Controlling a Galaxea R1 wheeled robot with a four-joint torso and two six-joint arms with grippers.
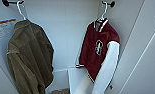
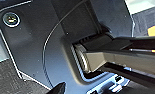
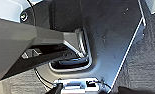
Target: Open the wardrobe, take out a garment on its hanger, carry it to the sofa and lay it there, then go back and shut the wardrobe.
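Head view: camera set high, facing forward into the open wardrobe [image 1: 68,30] at close range; the garment [image 1: 99,50] hangs toward 2 o'clock, an olive jacket [image 1: 30,57] toward 10 o'clock. Left wrist view: camera looks down past the robot's own dark plate onto dark carpet [image 2: 8,80]. Right wrist view: likewise close, over the same kind of carpet [image 3: 143,65]. The wrist views share no part with the head view.

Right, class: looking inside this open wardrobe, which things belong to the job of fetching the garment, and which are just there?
Part of the job:
- maroon jacket, white sleeves
- its white hanger, hooked on a dark peg
- wardrobe, standing open

Just there:
- olive-brown jacket on its own hanger
- printed notice on the inside wall
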